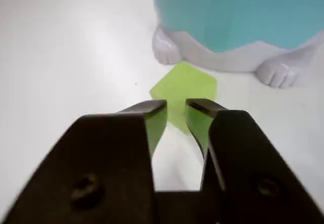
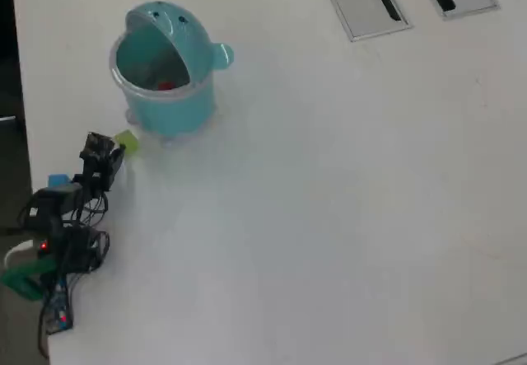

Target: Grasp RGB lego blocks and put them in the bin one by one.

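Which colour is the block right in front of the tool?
Yellow-green block; the wrist view shows it best.

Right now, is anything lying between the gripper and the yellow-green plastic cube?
No. In the wrist view only bare white table separates the closed gripper from the yellow-green plastic cube, which sits by the teal round bin.

Honestly there's nothing to read here, no text, labels, brand names or numbers that I can make out in either the wrist view or the overhead view, and the bin point(image 2: 165, 68) only has two dark dot eyes on its lid, which aren't writing
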